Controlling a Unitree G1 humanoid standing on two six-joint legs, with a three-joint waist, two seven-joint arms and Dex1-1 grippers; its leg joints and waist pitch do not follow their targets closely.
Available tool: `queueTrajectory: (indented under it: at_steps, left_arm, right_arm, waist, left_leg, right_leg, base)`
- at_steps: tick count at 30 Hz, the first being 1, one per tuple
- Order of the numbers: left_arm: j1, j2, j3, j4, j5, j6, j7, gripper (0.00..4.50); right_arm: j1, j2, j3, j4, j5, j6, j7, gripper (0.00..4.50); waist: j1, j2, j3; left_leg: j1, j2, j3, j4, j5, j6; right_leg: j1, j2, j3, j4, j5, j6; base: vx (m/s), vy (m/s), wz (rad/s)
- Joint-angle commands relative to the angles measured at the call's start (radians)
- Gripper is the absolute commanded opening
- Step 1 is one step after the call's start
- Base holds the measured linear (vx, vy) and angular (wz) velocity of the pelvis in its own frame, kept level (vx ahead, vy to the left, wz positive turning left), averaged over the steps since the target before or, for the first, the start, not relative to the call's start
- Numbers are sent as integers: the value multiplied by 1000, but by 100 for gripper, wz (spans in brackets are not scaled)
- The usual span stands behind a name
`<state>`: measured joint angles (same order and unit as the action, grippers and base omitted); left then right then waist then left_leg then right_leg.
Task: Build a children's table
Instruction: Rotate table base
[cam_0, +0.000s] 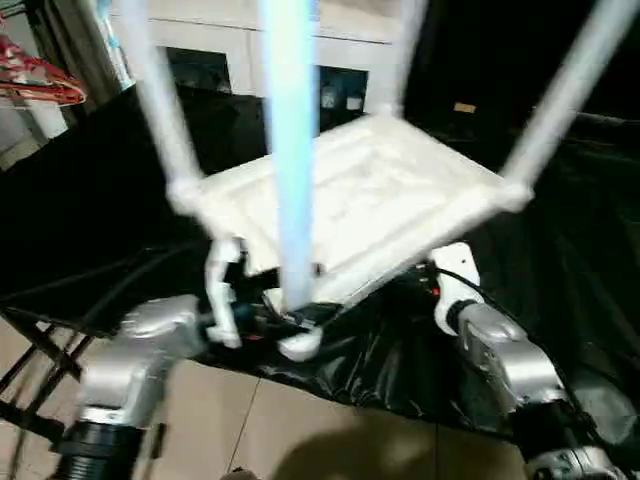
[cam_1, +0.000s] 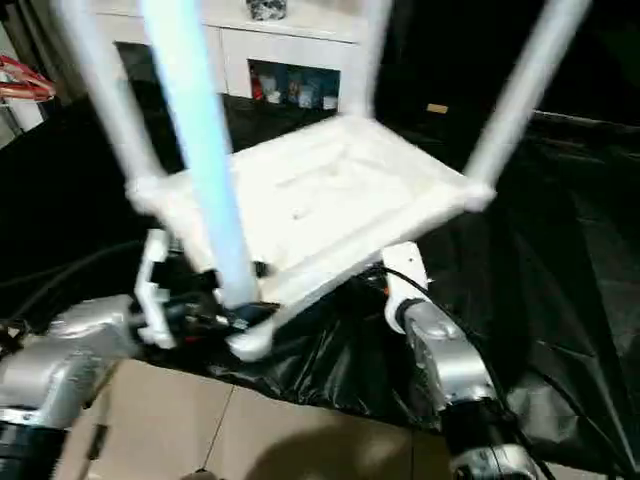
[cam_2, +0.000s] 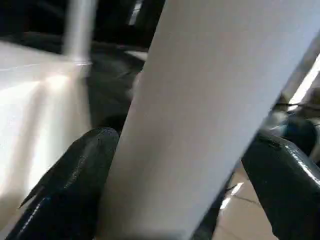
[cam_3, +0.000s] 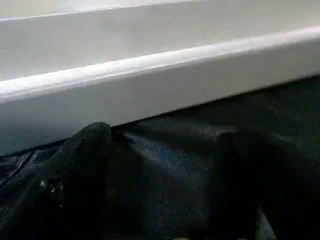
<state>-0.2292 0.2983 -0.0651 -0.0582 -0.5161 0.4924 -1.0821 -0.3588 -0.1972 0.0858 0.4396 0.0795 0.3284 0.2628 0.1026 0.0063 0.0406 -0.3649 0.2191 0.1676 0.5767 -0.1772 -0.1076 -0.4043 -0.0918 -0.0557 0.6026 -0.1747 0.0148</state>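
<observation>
Left pincer (cam_2: 175, 200) clamps the near leg (cam_0: 290, 150); right pincer's (cam_3: 165, 190) grip unclear beneath the tabletop (cam_0: 380, 200) edge.

1 white table top (cam_0: 380, 200), upside down. 4 white legs standing up from its corners: near leg (cam_0: 292, 150), left leg (cam_0: 155, 90), right leg (cam_0: 570, 90), far leg (cam_0: 400, 50). 2 silver forearms. 1 white cabinet (cam_1: 290, 45) behind. 1 black sheet (cam_0: 90, 200).

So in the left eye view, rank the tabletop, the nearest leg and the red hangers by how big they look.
1. Tabletop
2. Nearest leg, though closeness to the camera enlarges it
3. Red hangers
</observation>
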Motion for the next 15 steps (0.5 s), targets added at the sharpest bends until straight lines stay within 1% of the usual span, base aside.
queueTrajectory:
  at_steps: [1, 3, 5, 6, 7, 8, 9, 10, 12, 13, 15]
  left_arm:
    - [-5, -17, -34, -40, -17, 20, 18, 442]
    - [-13, -34, -49, -40, -13, 23, 24, 442]
    - [-19, -44, -58, -38, -10, 23, 27, 442]
    - [-21, -50, -63, -40, -10, 25, 31, 442]
    - [-23, -54, -66, -42, -9, 27, 33, 442]
    - [-31, -70, -76, -42, -5, 27, 46, 442]
    - [-48, -98, -94, -31, 4, 21, 62, 442]
    - [-58, -114, -102, -19, 15, 7, 77, 442]
    - [-73, -139, -109, 0, 25, -10, 96, 442]
    - [-79, -148, -111, 7, 25, -11, 101, 442]
    - [-100, -186, -134, 35, 40, -34, 115, 442]
  right_arm:
    - [-34, 22, 32, 33, -4, -41, 30, 450]
    - [-45, 28, 38, 58, -7, -51, 47, 450]
    - [-49, 32, 44, 68, -9, -59, 55, 450]
    - [-52, 35, 45, 78, -11, -64, 61, 450]
    - [-55, 37, 45, 84, -12, -67, 64, 450]
    - [-62, 43, 49, 105, -17, -87, 75, 450]
    - [-66, 56, 54, 123, -7, -107, 113, 450]
    - [-67, 60, 58, 131, -8, -116, 123, 450]
    - [-66, 66, 64, 138, -6, -127, 143, 450]
    - [-65, 69, 65, 142, -3, -134, 156, 450]
    - [-65, 82, 70, 158, 2, -145, 180, 450]
  waist:
    - [10, -4, -53]
    - [5, -6, -53]
    - [4, -2, -54]
    - [4, -4, -55]
    - [3, 2, -54]
    - [2, 0, -54]
    - [1, 6, -54]
    - [0, 5, -53]
    - [-1, 1, -53]
    - [-2, 5, -54]
    - [-5, 4, -54]
  left_leg:
    - [0, -3, 9, -75, -251, -15]
    - [0, -5, 10, -74, -240, -10]
    - [-1, -5, 10, -73, -229, -8]
    - [0, -5, 11, -71, -225, -8]
    - [1, -5, 10, -72, -226, -9]
    - [1, -5, 10, -72, -231, -10]
    - [2, -4, 10, -72, -244, -12]
    - [3, -4, 11, -71, -261, -12]
    - [1, -5, 9, -72, -266, -10]
    - [0, -5, 9, -71, -264, -10]
    - [-1, -6, 9, -70, -255, -4]
  right_leg:
    - [48, -35, 28, -67, -269, -155]
    - [48, -32, 28, -69, -270, -152]
    - [49, -31, 29, -67, -255, -152]
    - [48, -30, 29, -66, -244, -154]
    - [48, -29, 29, -65, -240, -156]
    - [49, -29, 28, -65, -239, -160]
    - [47, -28, 28, -65, -242, -165]
    - [46, -28, 28, -68, -251, -167]
    - [49, -29, 28, -71, -265, -160]
    - [50, -29, 28, -69, -260, -161]
    - [52, -29, 28, -70, -250, -164]
  base:
    - [0, 0, 0]
    - [0, 0, 0]
    - [0, 0, 0]
    - [0, 0, 0]
    - [0, 0, 0]
    - [0, 0, 0]
    - [0, 0, 0]
    - [0, 0, 0]
    - [0, 0, 0]
    - [0, 0, 0]
    - [0, 0, 0]
